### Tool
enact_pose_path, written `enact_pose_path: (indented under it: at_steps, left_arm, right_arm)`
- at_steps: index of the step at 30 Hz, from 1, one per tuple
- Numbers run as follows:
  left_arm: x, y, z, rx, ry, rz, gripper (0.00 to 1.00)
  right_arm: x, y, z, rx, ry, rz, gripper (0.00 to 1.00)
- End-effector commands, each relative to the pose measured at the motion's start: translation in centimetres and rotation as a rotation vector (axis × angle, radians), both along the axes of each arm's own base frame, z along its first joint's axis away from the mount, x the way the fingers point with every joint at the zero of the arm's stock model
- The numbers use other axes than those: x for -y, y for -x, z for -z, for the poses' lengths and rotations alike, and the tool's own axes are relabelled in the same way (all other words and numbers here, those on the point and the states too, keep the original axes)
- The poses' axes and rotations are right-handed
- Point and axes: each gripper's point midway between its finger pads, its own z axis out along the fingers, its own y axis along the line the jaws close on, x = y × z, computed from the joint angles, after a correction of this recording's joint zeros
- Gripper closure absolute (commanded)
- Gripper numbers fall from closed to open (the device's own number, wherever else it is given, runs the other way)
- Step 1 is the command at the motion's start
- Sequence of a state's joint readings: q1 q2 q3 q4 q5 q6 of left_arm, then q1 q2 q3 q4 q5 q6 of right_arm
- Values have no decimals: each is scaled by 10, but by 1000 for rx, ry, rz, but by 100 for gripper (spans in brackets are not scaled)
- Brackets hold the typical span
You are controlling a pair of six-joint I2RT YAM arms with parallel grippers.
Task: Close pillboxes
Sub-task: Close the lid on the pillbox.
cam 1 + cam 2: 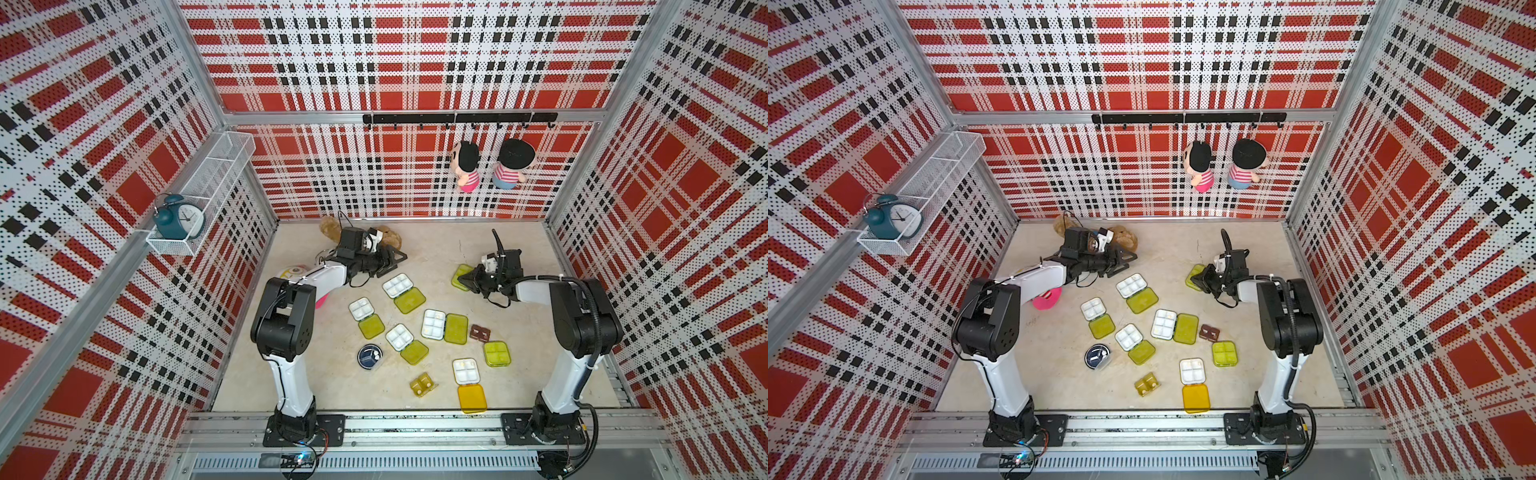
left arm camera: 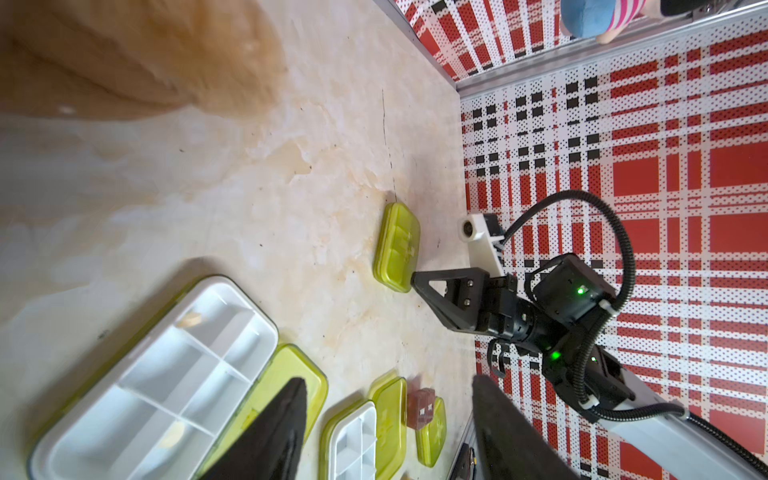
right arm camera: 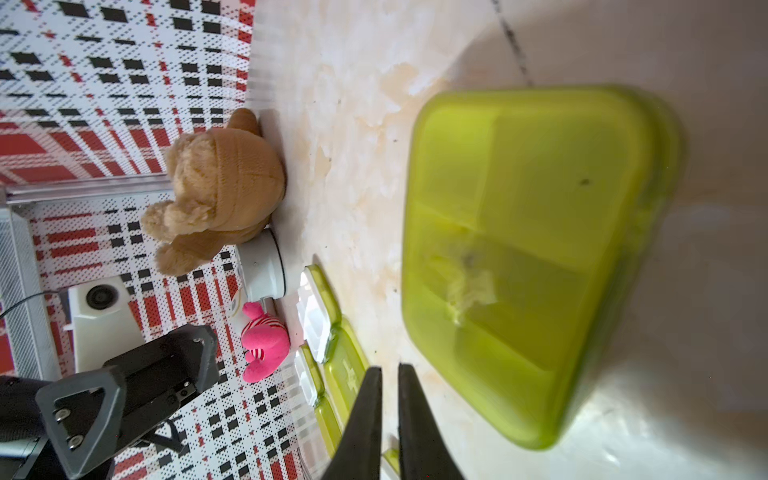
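Observation:
Several pillboxes lie open on the table in both top views, white trays beside lime-green lids. One has an orange-yellow lid. A closed green pillbox lies near the right. Small amber, brown and round navy ones lie among them. My right gripper is just beside another closed green pillbox, jaws a narrow slit apart with nothing between them. My left gripper hovers open and empty by the rearmost open box.
A brown teddy bear lies at the back behind the left gripper. A pink toy and a white round toy lie under the left arm. Two dolls hang on the back wall. An alarm clock stands in a wall basket.

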State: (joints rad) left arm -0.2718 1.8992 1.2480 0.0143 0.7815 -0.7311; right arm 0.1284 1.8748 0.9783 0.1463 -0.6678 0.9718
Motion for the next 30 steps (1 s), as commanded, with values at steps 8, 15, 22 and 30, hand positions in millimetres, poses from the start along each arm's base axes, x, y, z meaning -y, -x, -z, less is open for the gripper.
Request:
enact_pose_path:
  at_steps: [8,15,22,30]
  left_arm:
    - [1,44,-21,81,-64,49,34]
    - [16,80,-22,61,-108,22,33]
    - [47,136,-18,17,-181,52,29]
    - [33,159,5,-34,-203,-12,20]
  right_arm:
    - [-37,11,-67,153,6,-139,66]
    - [-44,42,-76,126,70,-229,53]
    - [-32,100,-74,55,136,-259,41]
    - [-26,158,-51,-42,237,-264,36]
